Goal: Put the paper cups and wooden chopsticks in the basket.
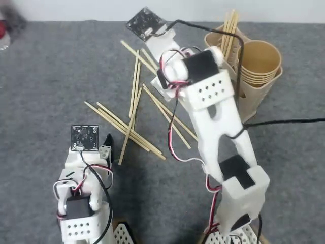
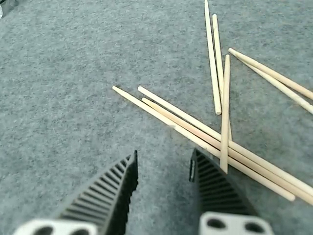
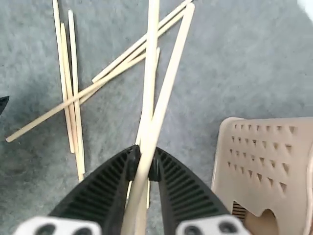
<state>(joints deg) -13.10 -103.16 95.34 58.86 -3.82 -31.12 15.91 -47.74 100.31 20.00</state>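
Several wooden chopsticks (image 1: 133, 96) lie scattered and crossed on the grey carpet. My right gripper (image 3: 144, 164) is shut on two chopsticks (image 3: 161, 88) that stick out ahead of its jaws, beside the beige basket (image 3: 264, 156). In the high view the basket (image 1: 254, 101) stands at the back right, holding a stack of paper cups (image 1: 261, 58) and several upright chopsticks (image 1: 229, 28). My left gripper (image 2: 164, 164) is open, low over the carpet, just short of a bundle of chopsticks (image 2: 195, 129); nothing sits between its fingers.
The right arm (image 1: 218, 127) stretches across the middle of the table toward the basket. Bare carpet (image 1: 45, 76) spreads to the left of the chopsticks. An object (image 1: 4, 30) sits at the far left edge.
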